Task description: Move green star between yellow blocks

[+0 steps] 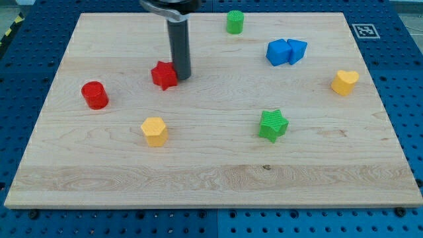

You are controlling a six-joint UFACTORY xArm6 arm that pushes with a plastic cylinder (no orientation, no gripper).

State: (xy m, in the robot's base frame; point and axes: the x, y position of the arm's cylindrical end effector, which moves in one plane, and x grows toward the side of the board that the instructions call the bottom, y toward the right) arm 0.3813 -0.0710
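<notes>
Rod stands upright, my tip [182, 77] touching red star [164, 75].

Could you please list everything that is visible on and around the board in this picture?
green star: one, green, right of centre, lower half
green cylinder: one, green, at the view's top edge
yellow hexagon: one, yellow, left of centre, lower half
yellow heart: one, yellow, at the view's right
blue blocks: two, blue, touching each other, upper right
red star: one, red, upper left of centre
red cylinder: one, red, at the view's left
board: one, light wood, fills the view
table: one, blue, perforated, around the board
my tip: one, dark rod, against the red star's right side
</notes>
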